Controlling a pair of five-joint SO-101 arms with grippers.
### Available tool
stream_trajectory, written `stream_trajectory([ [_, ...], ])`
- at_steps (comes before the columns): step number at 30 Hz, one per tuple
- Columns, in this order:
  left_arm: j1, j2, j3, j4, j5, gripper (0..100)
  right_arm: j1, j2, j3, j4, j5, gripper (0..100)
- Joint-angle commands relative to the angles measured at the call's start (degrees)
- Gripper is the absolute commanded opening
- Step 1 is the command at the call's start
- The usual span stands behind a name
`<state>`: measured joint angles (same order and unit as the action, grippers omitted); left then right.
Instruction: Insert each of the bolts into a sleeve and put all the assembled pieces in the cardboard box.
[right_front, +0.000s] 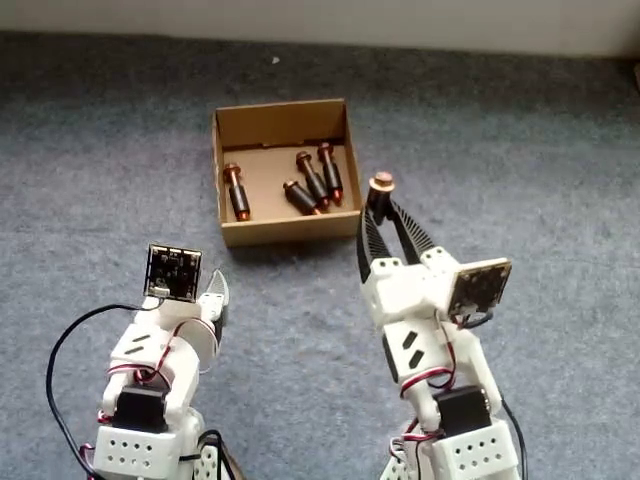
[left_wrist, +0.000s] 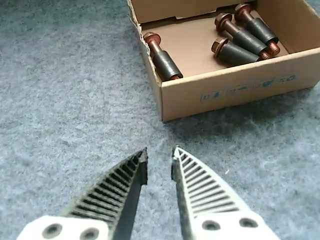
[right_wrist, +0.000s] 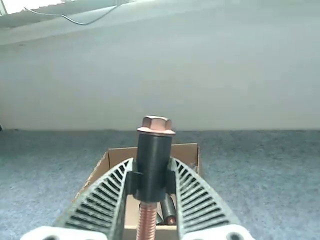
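Note:
The cardboard box (right_front: 285, 115) sits on the grey carpet and holds several assembled bolt-and-sleeve pieces (right_front: 312, 181), copper bolts in dark sleeves (left_wrist: 239, 39). My right gripper (right_front: 377, 215) hovers by the box's near right corner, shut on an assembled piece (right_wrist: 152, 155) held upright with the copper bolt head (right_front: 381, 182) on top. In the right wrist view the threaded shank (right_wrist: 146, 220) hangs below the black sleeve between the fingers (right_wrist: 197, 197). My left gripper (left_wrist: 159, 162) is low over the carpet, short of the box's near left corner, slightly open with nothing in it.
Grey carpet (right_front: 520, 150) surrounds the box on all sides. A pale wall (right_wrist: 200, 75) runs behind the box. Cables (right_front: 60, 350) trail beside the left arm's base.

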<state>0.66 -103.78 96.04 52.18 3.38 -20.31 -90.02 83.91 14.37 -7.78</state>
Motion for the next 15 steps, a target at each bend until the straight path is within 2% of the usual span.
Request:
stream_trajectory([
  [1,0.04,0.13,1.01,0.18,-0.53,10,0.75,17.54,-13.05,-1.54,-0.62,0.5],
  [15,-0.04,0.13,1.01,0.18,-0.53,10,0.75,71.60,-43.30,-24.84,-0.26,0.5],
])
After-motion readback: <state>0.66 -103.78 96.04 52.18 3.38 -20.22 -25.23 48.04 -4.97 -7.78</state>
